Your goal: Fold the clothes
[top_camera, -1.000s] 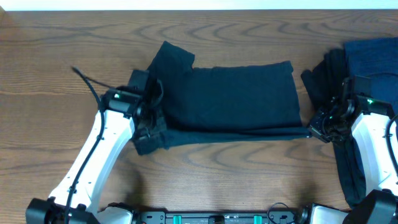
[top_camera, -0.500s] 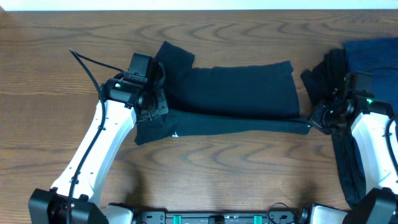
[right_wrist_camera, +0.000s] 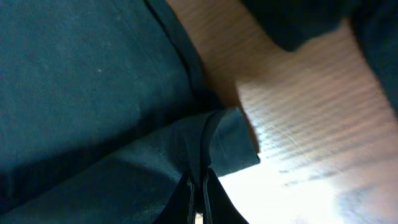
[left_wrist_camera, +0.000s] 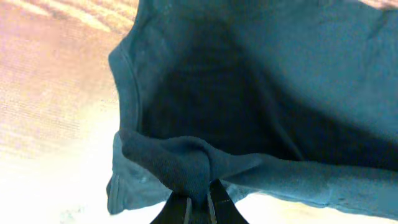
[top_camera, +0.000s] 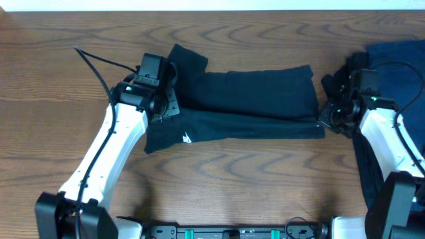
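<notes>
We see the black T-shirt (top_camera: 252,99) half-folded on the table (top_camera: 265,179), small white logo (top_camera: 186,138) on its near flap. L gripper (top_camera: 163,109) is pinched tight on the tee's left edge, R gripper (top_camera: 327,121) on its right corner. The other dark clothes (top_camera: 392,60) are piled right of the tee, toward the far side.

T-shirt (top_camera: 252,99) lies on the table (top_camera: 40,133), other clothes (top_camera: 398,63) to its right.
</notes>
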Tool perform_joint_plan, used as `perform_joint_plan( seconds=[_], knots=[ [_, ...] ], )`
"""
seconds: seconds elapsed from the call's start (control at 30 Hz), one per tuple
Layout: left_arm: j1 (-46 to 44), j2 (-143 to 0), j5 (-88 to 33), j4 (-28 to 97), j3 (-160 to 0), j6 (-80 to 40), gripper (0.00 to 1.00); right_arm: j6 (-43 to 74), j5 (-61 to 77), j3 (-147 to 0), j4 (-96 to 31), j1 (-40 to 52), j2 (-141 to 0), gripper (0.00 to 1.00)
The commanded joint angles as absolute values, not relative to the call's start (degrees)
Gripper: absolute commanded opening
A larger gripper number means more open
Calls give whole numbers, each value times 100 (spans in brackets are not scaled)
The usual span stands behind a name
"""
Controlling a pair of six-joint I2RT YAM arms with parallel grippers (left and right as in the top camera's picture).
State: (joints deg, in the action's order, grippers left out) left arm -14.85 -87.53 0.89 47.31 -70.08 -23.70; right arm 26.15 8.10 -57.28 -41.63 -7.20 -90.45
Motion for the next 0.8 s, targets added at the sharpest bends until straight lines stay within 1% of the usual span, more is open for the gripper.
perform_joint_plan(
  seconds=[0.0, 0.27, 0.4, 0.43, 0.5, 0.53, 0.57, 0.6, 0.63, 0.67, 0.7, 0.77],
  knots=[
    [-1492, -9109, 292, 4563, -7024, -2292, 6, 2676, 749, -5800, -4012, -585, -9260, 4],
    [-1492, -9911, 633, 4029, -7024, -2298, 6, 2676, 659, -5800, -3389, -517, -9548, 4],
    [-1485, -10226, 674, 3872, -7024, -2307, 6, 2676, 663, -5800, -3063, -517, -9717, 8],
    [-1479, -10276, 674, 3839, -7024, -2316, 6, 2676, 666, -5800, -2954, -517, -9756, 12],
    [-1479, -10298, 674, 3811, -7024, -2318, 6, 2676, 666, -5800, -2786, -517, -9808, 29],
    [-1479, -10296, 672, 3800, -7026, -2316, 6, 2674, 668, -5800, -2698, -517, -9817, 41],
    [-1481, -10289, 670, 3793, -7030, -2318, 15, 2674, 668, -5800, -2598, -517, -9817, 50],
    [-1479, -10287, 670, 3769, -7030, -2316, 31, 2672, 674, -5800, -2491, -517, -9817, 57],
    [-1479, -10287, 670, 3734, -7030, -2316, 41, 2622, 718, -5800, -2357, -517, -9817, 64],
    [-1479, -10285, 672, 3688, -7037, -2316, 50, 2438, 836, -5800, -2154, -517, -9817, 68],
    [-1474, -10280, 672, 3667, -7059, -2316, 57, 2265, 978, -5800, -1981, -517, -9817, 72],
    [-1439, -10232, 666, 3669, -7155, -2316, 59, 1946, 1308, -5811, -1667, -526, -9806, 77]
  ],
)
